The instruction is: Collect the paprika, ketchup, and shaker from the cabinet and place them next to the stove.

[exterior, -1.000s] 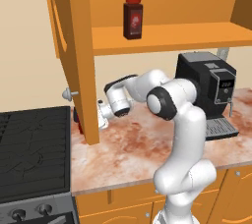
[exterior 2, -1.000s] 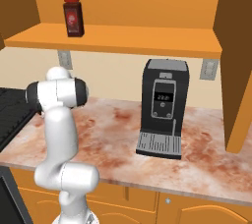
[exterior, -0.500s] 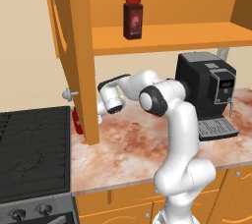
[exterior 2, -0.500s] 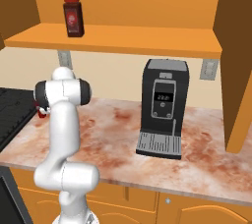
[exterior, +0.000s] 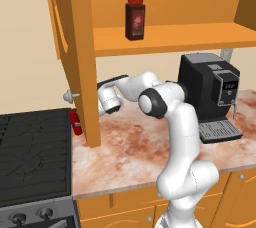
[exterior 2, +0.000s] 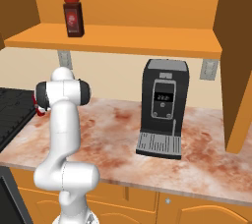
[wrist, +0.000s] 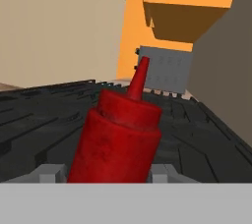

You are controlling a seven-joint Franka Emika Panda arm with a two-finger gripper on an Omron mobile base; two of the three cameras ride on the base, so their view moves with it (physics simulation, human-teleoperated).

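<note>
The end effector [wrist: 106, 173] is sitting right at the ketchup [wrist: 118, 139], and in the hand view the red bottle is looming large between the two finger tips [wrist: 49, 173], its pointed nozzle aiming up. The tips are flanking the bottle's body on either side. Whether they are pinching it or standing just off it, I cannot tell from here.

Pulling back to the left base view, the ketchup [exterior: 76, 122] is showing at the left end of the counter [exterior: 130, 147], just beside the stove [exterior: 30, 157]. It is partly tucked behind the lower edge of the cabinet door [exterior: 75, 47]. The arm is reaching low and to the left under the cabinet, with its wrist half hidden by that door panel. In the hand view the dark grates of the stove [wrist: 49, 105] are stretching out right behind the bottle.

Further out, the paprika [exterior: 135, 18] is standing upright on the cabinet shelf [exterior: 170, 37], well above the arm. In the right base view the same jar [exterior 2: 73, 15] is showing toward the left end of the shelf. Over on the right, the black coffee machine [exterior: 210, 92] is sitting on the counter against the wall, well apart from the ketchup.
</note>
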